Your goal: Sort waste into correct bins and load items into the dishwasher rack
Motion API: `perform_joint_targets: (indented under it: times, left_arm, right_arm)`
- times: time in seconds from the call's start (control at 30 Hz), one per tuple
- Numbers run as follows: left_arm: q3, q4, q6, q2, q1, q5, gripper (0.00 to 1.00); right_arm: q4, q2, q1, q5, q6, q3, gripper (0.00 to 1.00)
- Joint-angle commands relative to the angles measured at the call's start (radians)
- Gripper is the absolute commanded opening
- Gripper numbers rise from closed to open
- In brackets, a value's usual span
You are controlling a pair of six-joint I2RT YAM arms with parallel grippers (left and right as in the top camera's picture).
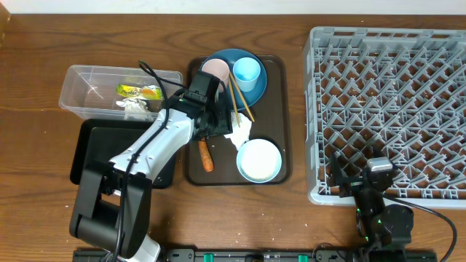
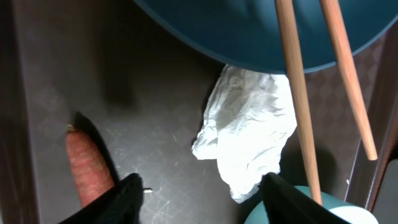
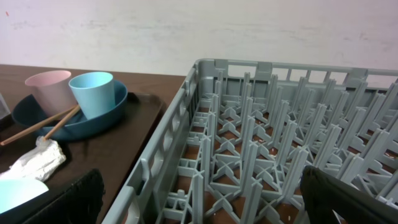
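item: crumpled white paper (image 2: 249, 137), lying on brown serving tray (image 2: 155, 112) between small orange carrot (image 2: 87, 168) and white bowl (image 1: 259, 160). my left gripper (image 2: 202, 183) hovers over it, jaws apart and empty; i judge it not yet lined up for a pinch. right gripper (image 3: 205, 205) gapes wide, idle beside grey plastic dishwasher rack (image 3: 261, 124).

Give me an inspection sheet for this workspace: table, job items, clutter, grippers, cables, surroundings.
Surface: wooden table, with a brown tray on it.
Job's things: blue plate holding pink cup and blue cup, chopsticks leaning on its rim; white paper, carrot and white bowl on the brown tray; wrapper in the clear tub; black tray beside it; grey rack with nothing in it.
Clutter: nothing seen.
Grippers: left gripper open over the paper; right gripper open at the rack's edge.
Cables: black cable looping over the left arm.
Surroundings: pale wall.
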Motion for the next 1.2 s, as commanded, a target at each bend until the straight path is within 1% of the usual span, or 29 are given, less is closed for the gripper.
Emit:
perform_joint_targets:
  times: [0.0, 0.17, 0.37, 0.97, 1.07, 1.17]
  left_arm:
    - [-0.008, 0.004, -0.023, 0.011, -0.012, 0.021, 0.65]
    - [-0.010, 0.027, -0.023, 0.011, -0.075, 0.003, 0.65]
    - [-0.010, 0.061, -0.023, 0.011, -0.141, -0.060, 0.68]
    - [-0.010, 0.064, -0.023, 0.008, -0.132, -0.058, 0.69]
    - [-0.009, 0.063, -0.012, 0.006, -0.113, -0.006, 0.69]
    - [-0.009, 0.071, 0.065, 0.005, -0.099, 0.105, 0.69]
  right_arm:
    - [-0.003, -0.007, 0.006, -0.001, -0.011, -0.002, 0.99]
    - [-0.003, -0.007, 0.005, -0.001, -0.011, -0.002, 0.99]
    - [-0.003, -0.007, 0.006, -0.001, -0.011, -0.002, 0.99]
    - [-0.003, -0.007, 0.006, -0.001, -0.011, -0.002, 0.99]
    - [-0.003, -0.007, 0.005, -0.001, -0.011, -0.002, 0.99]
    - [-0.003, -0.007, 0.005, -0.001, -0.011, -0.002, 0.99]
